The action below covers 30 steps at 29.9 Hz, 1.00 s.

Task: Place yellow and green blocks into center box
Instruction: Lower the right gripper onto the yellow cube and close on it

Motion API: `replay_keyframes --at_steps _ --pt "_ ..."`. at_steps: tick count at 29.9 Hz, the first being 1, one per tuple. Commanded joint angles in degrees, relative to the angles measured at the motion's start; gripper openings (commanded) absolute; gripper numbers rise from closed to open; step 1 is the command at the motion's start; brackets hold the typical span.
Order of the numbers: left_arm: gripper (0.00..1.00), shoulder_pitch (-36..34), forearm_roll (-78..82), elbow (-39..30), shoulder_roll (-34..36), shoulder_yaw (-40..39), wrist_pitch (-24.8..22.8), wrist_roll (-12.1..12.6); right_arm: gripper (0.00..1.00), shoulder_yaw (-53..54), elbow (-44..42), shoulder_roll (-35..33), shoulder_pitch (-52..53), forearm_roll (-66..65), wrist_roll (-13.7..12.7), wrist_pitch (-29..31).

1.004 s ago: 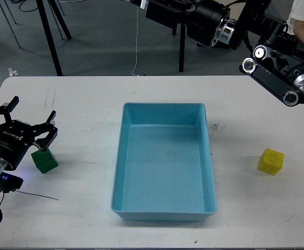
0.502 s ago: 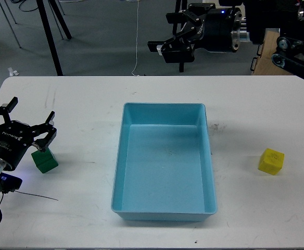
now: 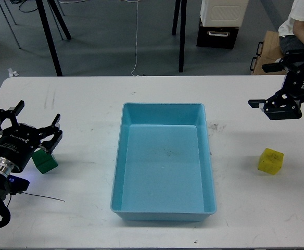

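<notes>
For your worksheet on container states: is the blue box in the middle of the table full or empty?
Empty. The blue box shows only bare floor; the green block and yellow block sit outside it.

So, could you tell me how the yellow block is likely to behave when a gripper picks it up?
The yellow block looks like a rigid cube with flat faces, so it probably sits stable and won't roll. Its small size suggests it is light. Its flat sides should give the open right gripper a secure pinch.
</notes>
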Motion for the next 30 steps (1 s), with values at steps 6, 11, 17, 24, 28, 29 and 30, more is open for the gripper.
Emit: replay_keyframes --at_steps 6,11,17,24,28,29,30 --pt "1.0 -0.1 0.0 0.8 -0.4 0.0 0.0 0.0 0.99 -1.9 -1.2 0.4 -8.5 -2.9 0.0 0.2" --pt "1.0 -0.1 0.1 1.4 -0.8 0.0 0.0 0.0 0.99 -1.8 -4.3 1.0 -12.1 -2.6 0.0 2.2" --pt "1.0 0.0 0.1 1.7 -1.3 0.0 0.0 0.0 0.99 -1.8 -9.6 3.7 -15.5 -2.5 0.0 2.7" --pt "1.0 -0.2 0.1 1.9 -1.2 -0.1 0.0 0.0 0.99 -1.5 -13.5 8.5 -18.8 -2.4 0.0 2.6" --pt "1.0 -0.1 0.1 2.0 -1.2 -0.1 0.0 0.0 0.98 -1.4 -16.4 11.3 -20.1 -2.4 0.0 2.6" --pt "1.0 -0.1 0.1 2.2 -1.2 -0.1 0.0 0.0 0.98 -1.3 -16.7 11.8 -20.3 -2.2 0.0 2.6" --pt "1.0 -0.1 0.1 2.5 -1.2 -0.1 0.0 0.0 0.98 -1.3 -16.7 12.1 -20.4 -2.1 0.0 2.6"
